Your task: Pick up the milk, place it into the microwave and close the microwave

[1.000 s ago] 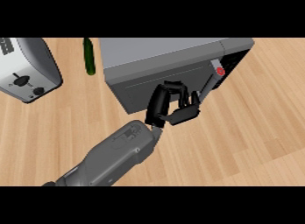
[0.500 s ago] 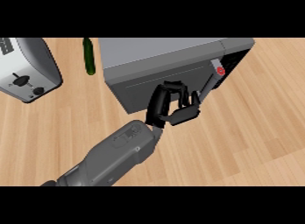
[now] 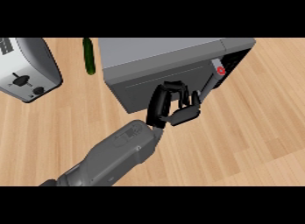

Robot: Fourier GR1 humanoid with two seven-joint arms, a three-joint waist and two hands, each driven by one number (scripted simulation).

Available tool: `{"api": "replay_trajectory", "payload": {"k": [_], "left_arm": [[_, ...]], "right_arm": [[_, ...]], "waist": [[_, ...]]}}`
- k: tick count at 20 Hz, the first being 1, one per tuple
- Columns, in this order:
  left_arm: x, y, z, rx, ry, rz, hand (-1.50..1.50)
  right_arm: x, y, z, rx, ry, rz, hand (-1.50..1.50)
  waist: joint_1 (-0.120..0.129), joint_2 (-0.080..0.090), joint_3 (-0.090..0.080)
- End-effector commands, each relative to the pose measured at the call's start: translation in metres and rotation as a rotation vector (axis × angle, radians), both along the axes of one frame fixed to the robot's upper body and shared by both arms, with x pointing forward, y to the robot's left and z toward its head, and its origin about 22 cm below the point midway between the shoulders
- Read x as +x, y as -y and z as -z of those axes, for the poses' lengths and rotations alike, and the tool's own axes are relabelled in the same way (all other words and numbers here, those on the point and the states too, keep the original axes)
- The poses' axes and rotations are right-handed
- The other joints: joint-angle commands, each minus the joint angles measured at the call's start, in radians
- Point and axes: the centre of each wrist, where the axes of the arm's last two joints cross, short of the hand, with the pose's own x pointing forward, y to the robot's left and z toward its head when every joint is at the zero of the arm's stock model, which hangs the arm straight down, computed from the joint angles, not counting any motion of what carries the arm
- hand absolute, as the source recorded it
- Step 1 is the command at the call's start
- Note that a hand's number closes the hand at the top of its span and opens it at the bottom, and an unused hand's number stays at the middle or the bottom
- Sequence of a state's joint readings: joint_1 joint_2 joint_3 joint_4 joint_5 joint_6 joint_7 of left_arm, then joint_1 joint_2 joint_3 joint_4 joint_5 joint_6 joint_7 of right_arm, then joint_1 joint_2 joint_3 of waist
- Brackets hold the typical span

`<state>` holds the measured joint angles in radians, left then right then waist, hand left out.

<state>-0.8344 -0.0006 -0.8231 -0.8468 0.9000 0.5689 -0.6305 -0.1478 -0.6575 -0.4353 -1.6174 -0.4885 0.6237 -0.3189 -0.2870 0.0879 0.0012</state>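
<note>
One grey microwave (image 3: 161,52) on the wooden counter (image 3: 258,131), red mark (image 3: 220,71) on the end of its door handle; robot hand (image 3: 183,115) curled, bent fingers (image 3: 167,98) against its dark door (image 3: 139,85).

The pale bench (image 3: 258,131) shows smooth matt wood grain, the grey box-shaped microwave (image 3: 155,52) dull brushed metal, the silver toaster (image 3: 19,65) shiny metal, the dark-green cucumber (image 3: 88,57) a smooth gloss.

microwave (image 3: 161,65): a red mark (image 3: 220,70) sat on the end of its door handle; no lettering was legible.
toaster (image 3: 19,70): no readable markings.
</note>
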Motion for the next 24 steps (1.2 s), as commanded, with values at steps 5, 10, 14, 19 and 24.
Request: {"api": "replay_trajectory", "payload": {"k": [5,10,14,19,24], "left_arm": [[0.027,-0.002,-0.018,-0.002,0.019,-0.058,1.50],[0.027,0.001,-0.023,-0.024,0.029,-0.060,1.50],[0.029,0.002,-0.024,-0.020,0.046,-0.045,1.50],[0.028,0.002,-0.022,-0.019,0.048,-0.044,1.50],[0.027,0.003,-0.020,-0.032,0.047,-0.043,1.50]], "right_arm": [[0.001,0.014,-0.027,-0.089,0.030,0.036,-1.50],[0.002,0.022,-0.026,-0.068,0.030,0.036,-1.50],[0.006,0.027,-0.019,-0.030,0.008,0.029,-1.50],[0.008,0.036,-0.019,0.013,0.012,0.033,-1.50],[0.011,0.042,-0.013,0.047,0.001,0.016,-1.50]], "waist": [[-0.005,0.015,-0.002],[-0.013,0.016,0.001],[0.005,0.018,0.002],[0.005,0.021,0.002],[0.003,0.025,0.004]]}}
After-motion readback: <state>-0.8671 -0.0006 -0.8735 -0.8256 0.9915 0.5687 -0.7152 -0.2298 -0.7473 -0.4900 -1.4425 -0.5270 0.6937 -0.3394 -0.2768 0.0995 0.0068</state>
